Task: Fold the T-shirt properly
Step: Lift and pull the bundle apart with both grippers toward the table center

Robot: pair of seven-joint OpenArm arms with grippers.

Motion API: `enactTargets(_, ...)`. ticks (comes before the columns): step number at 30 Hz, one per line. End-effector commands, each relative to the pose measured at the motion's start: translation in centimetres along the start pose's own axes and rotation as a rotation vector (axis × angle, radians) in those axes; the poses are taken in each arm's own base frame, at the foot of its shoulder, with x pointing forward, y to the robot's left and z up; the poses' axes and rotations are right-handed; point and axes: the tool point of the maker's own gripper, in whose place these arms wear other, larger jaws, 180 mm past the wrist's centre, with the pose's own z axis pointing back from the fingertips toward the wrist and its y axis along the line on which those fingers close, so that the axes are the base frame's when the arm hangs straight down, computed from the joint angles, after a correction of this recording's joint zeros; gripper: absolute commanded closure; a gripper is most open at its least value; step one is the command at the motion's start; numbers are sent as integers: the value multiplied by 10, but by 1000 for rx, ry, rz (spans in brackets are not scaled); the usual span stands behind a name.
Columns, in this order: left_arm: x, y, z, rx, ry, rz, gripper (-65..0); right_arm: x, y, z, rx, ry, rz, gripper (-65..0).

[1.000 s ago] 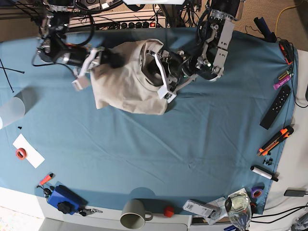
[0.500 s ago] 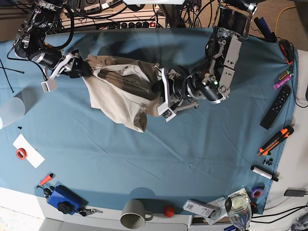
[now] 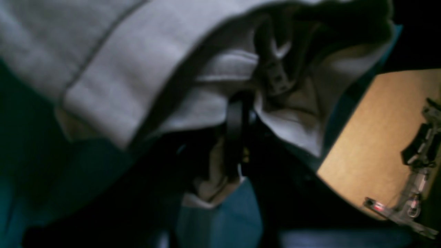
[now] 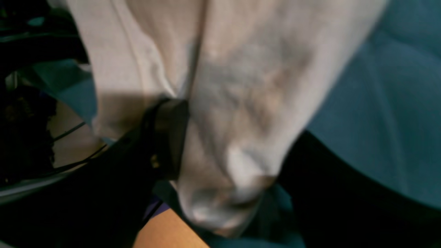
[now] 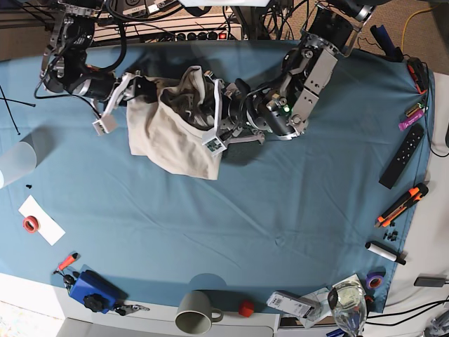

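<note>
Two grippers hold T-shirt (image 5: 175, 130) bunched between them, above tablecloth (image 5: 280, 210). Left gripper (image 5: 212, 123) clamped on fabric; right gripper (image 5: 116, 105) jaws wide, cloth draped between, grasp unclear. Advice: spread grippers apart evenly, tension hem, lower flat. Shirt beige, crumpled, hanging below both.

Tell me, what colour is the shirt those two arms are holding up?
Plain beige, no pattern. The T-shirt shows best in the base view.
</note>
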Motion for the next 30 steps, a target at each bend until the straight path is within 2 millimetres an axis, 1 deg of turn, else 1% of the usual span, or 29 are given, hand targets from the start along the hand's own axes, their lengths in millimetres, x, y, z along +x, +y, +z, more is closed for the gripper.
enactTargets(1, 12, 2, 4, 19, -29, -31, 0, 14, 2, 5, 3, -38, 32, -320)
enactTargets(4, 14, 18, 6, 99, -13, -57, 0, 34, 5, 12, -16, -81, 82, -320)
enactTargets(6, 21, 30, 10, 152, -26, -86, 0, 47, 7, 18, -29, -110, 118, -320)
enactTargets(7, 25, 35, 12, 172, -33, -98, 0, 50, 8, 19, -31, -116, 128, -320)
enactTargets(9, 33, 41, 15, 193, -41, -116, 0, 51, 10, 18, -29, -118, 130, -320)
enactTargets(11, 37, 47, 16, 202, -38, -121, 0, 50, 13, 15, -18, -124, 120, -320)
enactTargets(12, 37, 49, 14, 200, -30, -118, 0, 49, 14, 13, -13, -128, 115, -320)
enactTargets(15, 28, 52, 7, 171, 20, -87, 0, 49, 20, 8, 6, -139, 102, -320)
enactTargets(18, 21, 55, 4, 170, 46, -77, 0, 48, 24, 5, 19, -143, 94, -320)
enactTargets(25, 19, 55, 4, 170, 56, -76, 0, 36, 40, -9, 71, -92, 108, -320)
enactTargets(30, 19, 55, 4, 170, 59, -75, 0, 38, 41, -10, 73, -93, 112, -320)
